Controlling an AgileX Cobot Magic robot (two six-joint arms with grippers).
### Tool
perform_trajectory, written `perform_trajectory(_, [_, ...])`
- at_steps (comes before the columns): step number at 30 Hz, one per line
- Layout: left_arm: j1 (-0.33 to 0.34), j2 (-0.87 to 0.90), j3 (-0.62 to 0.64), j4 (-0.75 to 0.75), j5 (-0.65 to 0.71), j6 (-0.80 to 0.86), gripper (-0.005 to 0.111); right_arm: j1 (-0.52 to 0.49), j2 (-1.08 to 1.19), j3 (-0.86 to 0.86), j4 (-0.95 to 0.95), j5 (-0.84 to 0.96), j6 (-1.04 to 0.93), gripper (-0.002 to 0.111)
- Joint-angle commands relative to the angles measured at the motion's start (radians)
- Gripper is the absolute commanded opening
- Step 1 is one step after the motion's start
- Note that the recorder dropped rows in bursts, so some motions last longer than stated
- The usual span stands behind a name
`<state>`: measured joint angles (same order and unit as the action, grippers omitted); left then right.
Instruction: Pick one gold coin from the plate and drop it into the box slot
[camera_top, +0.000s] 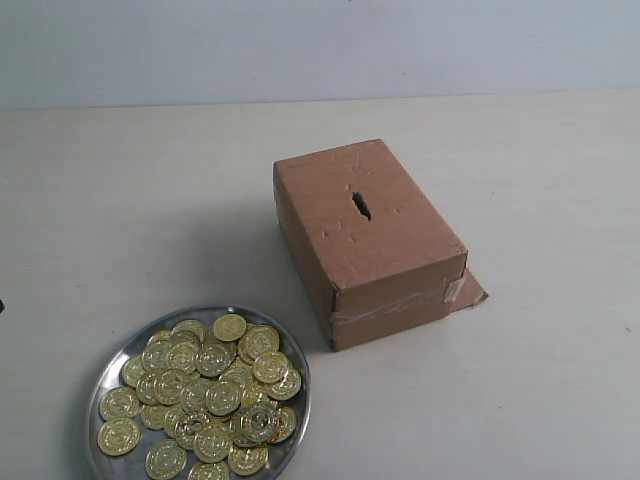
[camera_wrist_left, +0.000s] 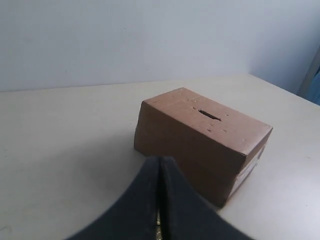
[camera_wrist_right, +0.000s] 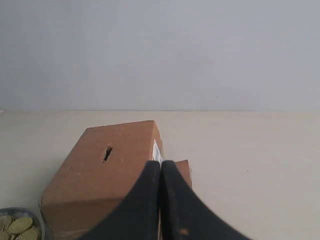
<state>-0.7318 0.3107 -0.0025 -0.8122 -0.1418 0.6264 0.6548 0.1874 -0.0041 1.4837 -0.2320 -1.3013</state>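
Note:
The brown cardboard box (camera_top: 365, 235) stands mid-table, its dark slot (camera_top: 361, 205) in the top face. The shiny metal plate (camera_top: 303, 395) sits at the front left, heaped with several gold coins (camera_top: 210, 390). Neither gripper shows in the exterior view. In the left wrist view my left gripper (camera_wrist_left: 160, 159) is shut, short of the box (camera_wrist_left: 200, 145) and its slot (camera_wrist_left: 209, 114); a thin gold glint shows low in the seam, and I cannot tell what it is. My right gripper (camera_wrist_right: 161, 162) is shut, short of the box (camera_wrist_right: 100, 175).
A loose flap (camera_top: 470, 290) sticks out at the box's taped end. The plate's rim (camera_wrist_right: 41, 227) and a few coins (camera_wrist_right: 17, 227) show at the corner of the right wrist view. A pale wall rises behind the cream table (camera_top: 520, 400).

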Motion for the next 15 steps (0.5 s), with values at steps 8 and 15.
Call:
perform_trajectory(8, [0.002, -0.007, 0.003, 0.023, 0.042, 0.05, 0.0, -0.003, -0.033, 0.004, -0.012, 0.057, -0.032, 0.0])
perform_trajectory(15, [0.002, -0.007, 0.003, 0.023, 0.042, 0.05, 0.0, -0.003, -0.033, 0.004, -0.012, 0.057, -0.032, 0.0])
